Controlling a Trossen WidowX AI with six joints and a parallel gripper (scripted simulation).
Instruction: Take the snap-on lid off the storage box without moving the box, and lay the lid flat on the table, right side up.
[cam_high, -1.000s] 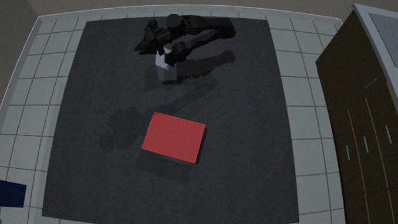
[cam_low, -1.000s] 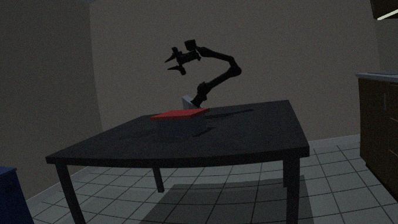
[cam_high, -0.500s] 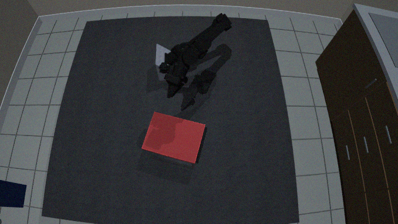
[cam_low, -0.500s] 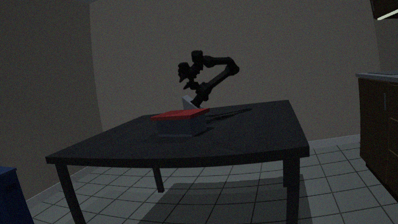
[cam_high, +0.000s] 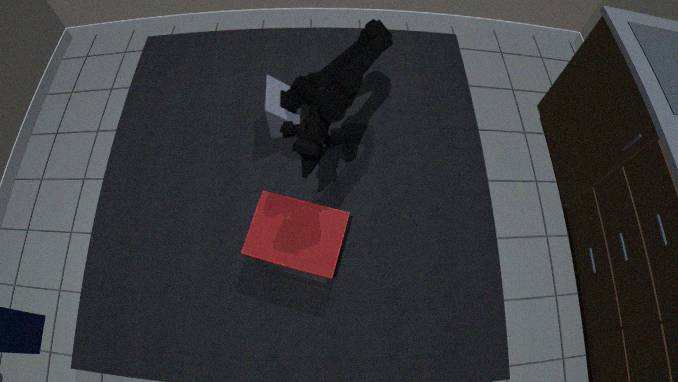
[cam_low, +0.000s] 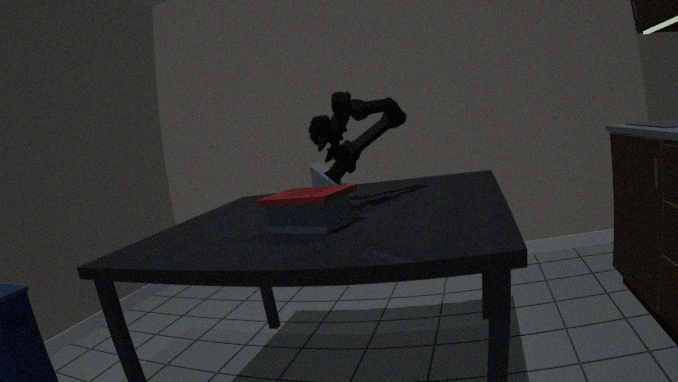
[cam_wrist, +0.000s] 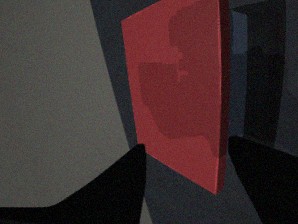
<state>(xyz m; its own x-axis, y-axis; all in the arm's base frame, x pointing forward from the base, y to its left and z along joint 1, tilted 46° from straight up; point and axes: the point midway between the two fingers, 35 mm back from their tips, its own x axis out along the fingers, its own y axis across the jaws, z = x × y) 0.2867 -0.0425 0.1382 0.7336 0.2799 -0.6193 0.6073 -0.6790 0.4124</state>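
The red lid (cam_high: 300, 235) (cam_low: 306, 195) (cam_wrist: 155, 45) sits flat on the grey-blue storage box (cam_low: 300, 217) (cam_wrist: 238, 75), which stands on the dark table. In the top view the lid hides nearly all of the box. My gripper (cam_low: 324, 154) (cam_wrist: 186, 147) is open about halfway, with nothing between its fingers. It hangs in the air behind the box and higher than the lid. In the wrist view the near corner of the lid shows between and beyond the fingertips. The lid's far end runs out of the top of that view.
The dark table (cam_high: 415, 280) (cam_low: 425, 240) has its edges in view in the top and exterior views. A pale wedge-shaped block (cam_high: 274, 100) (cam_low: 320, 179) stands at the arm's base, at the back of the table. Brown cabinets (cam_high: 590, 150) stand off to the right and a blue bin (cam_high: 20, 330) (cam_low: 20, 330) to the left.
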